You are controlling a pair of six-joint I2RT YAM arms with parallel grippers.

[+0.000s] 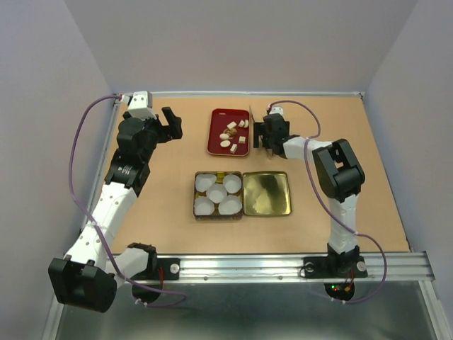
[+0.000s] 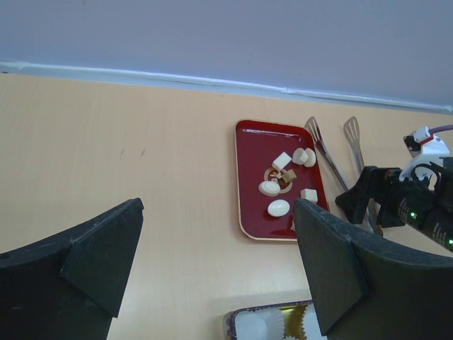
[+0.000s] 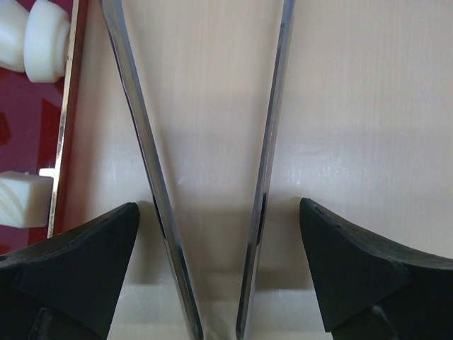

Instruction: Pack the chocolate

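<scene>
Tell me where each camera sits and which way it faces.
Top external: above and behind the robot, looking down on the table; the left arm and right arm show.
Left wrist: on the left arm, facing the far wall over the red tray of chocolate; the open left gripper frames the bottom.
Right wrist: close above the tweezers, looking down; the open right gripper straddles them.
Shared: both wrist views show red tray, chocolate and tweezers.

- The chocolate (image 2: 278, 207): a handful of small loose pieces, mostly cream-white and a few light brown, scattered in the red tray (image 2: 249, 170) on the far part of the surface.
- The shapes are mixed: rounded ovals, short round pieces and square blocks.
- The brown bits cluster mid-tray against a round white piece.
</scene>
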